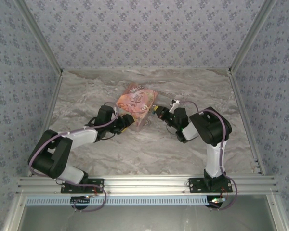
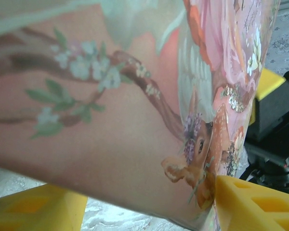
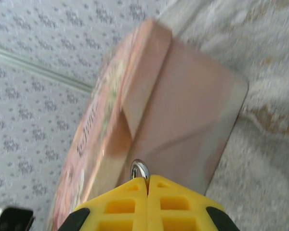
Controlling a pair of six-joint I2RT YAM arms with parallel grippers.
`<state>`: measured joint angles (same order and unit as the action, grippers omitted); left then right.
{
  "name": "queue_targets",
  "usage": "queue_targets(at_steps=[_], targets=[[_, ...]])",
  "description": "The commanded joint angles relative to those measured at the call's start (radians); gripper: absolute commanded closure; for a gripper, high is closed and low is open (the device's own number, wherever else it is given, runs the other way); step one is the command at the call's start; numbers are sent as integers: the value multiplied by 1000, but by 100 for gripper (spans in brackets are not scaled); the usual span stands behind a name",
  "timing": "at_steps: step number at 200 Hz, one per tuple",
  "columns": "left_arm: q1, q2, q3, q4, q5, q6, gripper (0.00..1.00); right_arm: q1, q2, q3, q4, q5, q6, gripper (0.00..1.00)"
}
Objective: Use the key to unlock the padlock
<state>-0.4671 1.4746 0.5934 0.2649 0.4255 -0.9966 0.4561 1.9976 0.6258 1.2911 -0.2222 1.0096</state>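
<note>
L claw (image 1: pixel 128 121), part open, was at the pink box's edge; R claw (image 3: pixel 147 185), pinched shut, had a silver loop (image 3: pixel 139 169) at its tips, against the box's side. Padlock's blue body hidden, loop poss. its shackle or the key. Unlocking judged unfinished.

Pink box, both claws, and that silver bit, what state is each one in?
pink box: at the left claw, not clamped.
left claw: part open at the pink box's edge.
right claw: shut.
silver bit: at the right claw's tips, by the box; key or shackle, unclear.
</note>
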Motion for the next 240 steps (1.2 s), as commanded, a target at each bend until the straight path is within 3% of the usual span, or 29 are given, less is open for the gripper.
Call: queue_targets(at_steps=[1, 46, 93, 155, 200, 211, 240], targets=[[-4, 0, -33, -109, -33, 5, 31, -16, 6, 25, 31, 54, 8, 100], [27, -25, -31, -126, -39, 17, 31, -28, -49, -26, 9, 50, -36, 100], [103, -46, -22, -154, -29, 56, 30, -33, -249, -113, -133, 38, -158, 100], [236, -20, 43, -194, -16, 145, 29, -3, -663, -110, -712, 5, -371, 99], [270, 21, 167, -249, -82, 258, 27, 45, -826, -33, -1077, -5, -465, 99], [272, 16, 179, -218, -87, 282, 18, 65, -848, -14, -1168, 6, -475, 99], [272, -55, 184, -185, -149, 339, 13, 112, -880, 27, -1382, 29, -476, 100]])
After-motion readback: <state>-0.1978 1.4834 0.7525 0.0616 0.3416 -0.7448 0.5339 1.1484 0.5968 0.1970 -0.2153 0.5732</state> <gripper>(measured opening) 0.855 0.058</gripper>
